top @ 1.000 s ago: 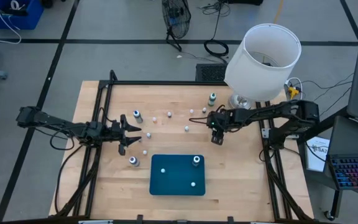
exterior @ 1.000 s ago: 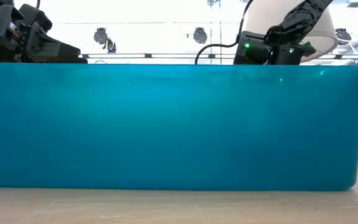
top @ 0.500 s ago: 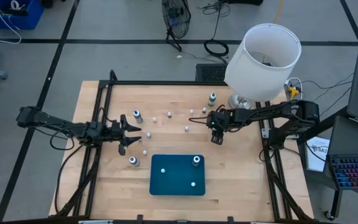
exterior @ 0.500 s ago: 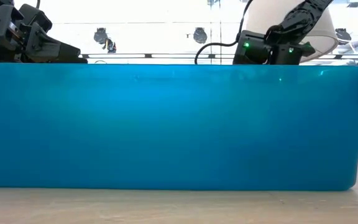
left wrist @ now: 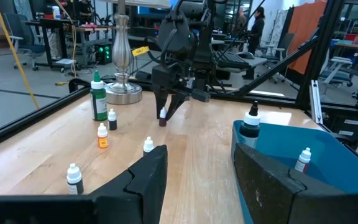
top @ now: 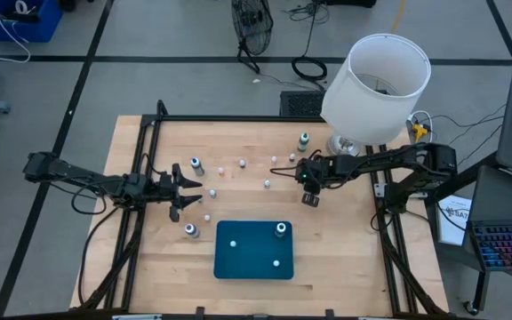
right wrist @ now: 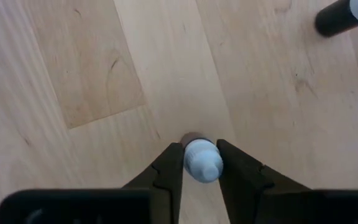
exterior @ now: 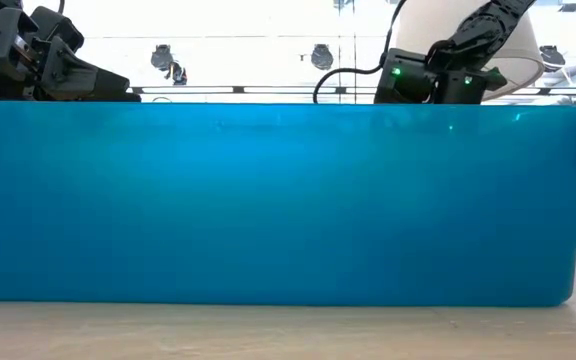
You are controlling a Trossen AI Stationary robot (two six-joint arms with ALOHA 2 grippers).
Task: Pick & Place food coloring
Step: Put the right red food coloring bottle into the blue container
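Note:
Small food coloring bottles stand scattered on the wooden table (top: pixel 238 204): a green one (top: pixel 303 140), a grey one (top: pixel 197 166), another (top: pixel 190 230) and several whitish ones. Three more stand on the dark-blue tray (top: pixel 254 253). My right gripper (top: pixel 306 185) points down at the table's right middle, shut on a tiny white-capped bottle (right wrist: pixel 202 163) with a dark red body (left wrist: pixel 163 116). My left gripper (left wrist: pixel 194 180) hovers open at the table's left middle (top: pixel 185 188), holding nothing. My right gripper pinches the tiny bottle's white cap (right wrist: pixel 202 168) between its two fingertips (right wrist: pixel 169 165), one on each side. The fingers come from above, pointing down. The bottle stands upright with its base on the table (left wrist: pixel 163 122).
A big white lampshade (top: pixel 376 89) on a metal lamp base (left wrist: pixel 122 93) stands at the table's far right corner. The tray's blue wall (exterior: pixel 268 200) fills the low view. Black frame rails (top: pixel 140 178) run along the table's sides.

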